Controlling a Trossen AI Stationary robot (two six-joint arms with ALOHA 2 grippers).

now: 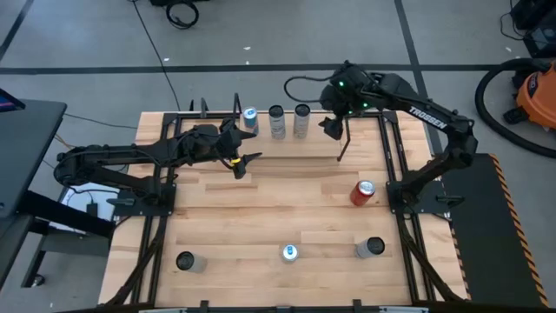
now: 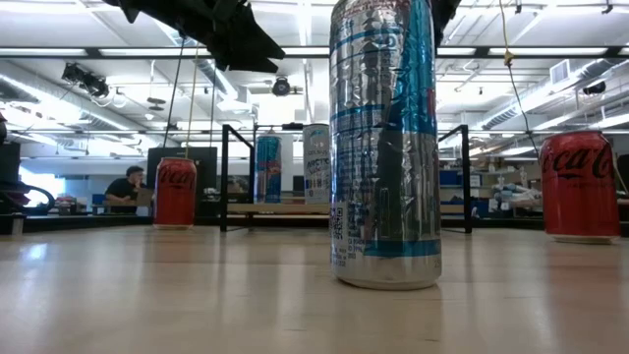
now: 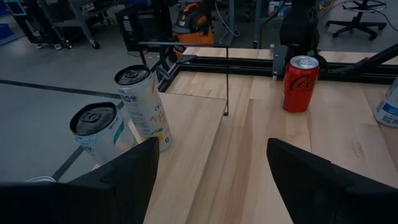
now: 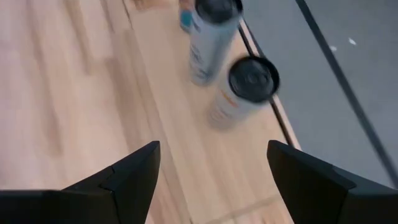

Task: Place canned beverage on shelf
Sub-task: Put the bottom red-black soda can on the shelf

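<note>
The table showed pale butcher-block wood, smooth with a soft satin sheen. The shelf was the same light wood, its uprights thin matt black metal rod. The tall silver-and-blue can was glossy metal, faintly dented and catching the ceiling lights. The red cola can gleamed, lacquered and smooth. Both grippers' fingers looked like matt dark plastic.

Light wood shelf at table's far edge (black rod uprights), three cans upright on it.
</note>
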